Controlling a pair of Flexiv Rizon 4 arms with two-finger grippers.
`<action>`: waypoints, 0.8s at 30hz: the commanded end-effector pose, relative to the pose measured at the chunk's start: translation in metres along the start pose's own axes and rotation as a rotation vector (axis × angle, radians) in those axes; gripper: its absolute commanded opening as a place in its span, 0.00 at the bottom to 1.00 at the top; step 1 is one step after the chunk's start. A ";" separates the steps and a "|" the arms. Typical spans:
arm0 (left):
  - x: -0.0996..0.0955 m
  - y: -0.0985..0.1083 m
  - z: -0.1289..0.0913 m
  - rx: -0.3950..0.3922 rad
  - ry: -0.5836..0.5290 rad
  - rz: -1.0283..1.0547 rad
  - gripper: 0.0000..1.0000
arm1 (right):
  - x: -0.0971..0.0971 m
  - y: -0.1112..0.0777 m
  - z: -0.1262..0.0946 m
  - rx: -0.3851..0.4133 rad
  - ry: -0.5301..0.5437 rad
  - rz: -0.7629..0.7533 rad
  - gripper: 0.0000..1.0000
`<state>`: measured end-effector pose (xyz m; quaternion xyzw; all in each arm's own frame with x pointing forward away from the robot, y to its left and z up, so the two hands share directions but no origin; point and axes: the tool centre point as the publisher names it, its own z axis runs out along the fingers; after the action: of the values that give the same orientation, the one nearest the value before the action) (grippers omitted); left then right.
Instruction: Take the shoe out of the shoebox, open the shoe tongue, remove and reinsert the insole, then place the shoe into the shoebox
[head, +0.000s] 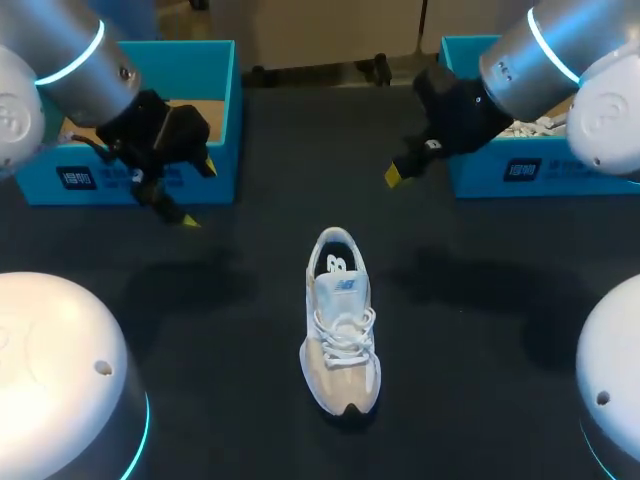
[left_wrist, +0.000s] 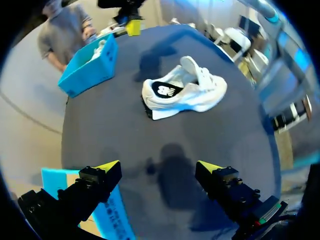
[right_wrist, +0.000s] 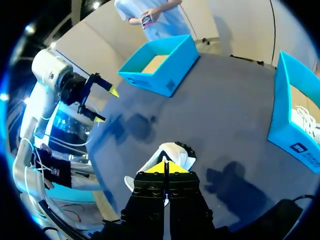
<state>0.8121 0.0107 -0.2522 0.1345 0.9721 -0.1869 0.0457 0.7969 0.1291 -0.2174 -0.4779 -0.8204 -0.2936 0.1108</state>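
A light, soft-sided sneaker (head: 340, 325) sits upright in the middle of the counter (head: 500, 340), the left claw (left_wrist: 157, 167) hanging off to the left spread wide and the right claw (right_wrist: 165, 167) pinched closed on nothing; the firmer heel collar looks the surest hold.

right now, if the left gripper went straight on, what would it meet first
Likely the bare table, short of the shoe lying farther ahead; the left gripper tilts down. Depth is unclear.
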 end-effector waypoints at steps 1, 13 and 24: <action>-0.020 0.030 -0.021 0.016 0.092 0.158 1.00 | 0.018 0.008 0.019 0.001 -0.081 0.015 0.00; -0.047 0.086 -0.053 -0.004 0.149 0.333 1.00 | 0.049 0.016 0.031 0.074 -0.213 -0.014 0.00; -0.047 0.086 -0.053 -0.004 0.149 0.333 1.00 | 0.064 0.016 0.044 0.076 -0.305 0.036 0.00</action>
<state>0.8791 0.0959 -0.2276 0.3061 0.9375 -0.1655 0.0053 0.7865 0.1900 -0.2144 -0.5079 -0.8354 -0.2061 0.0416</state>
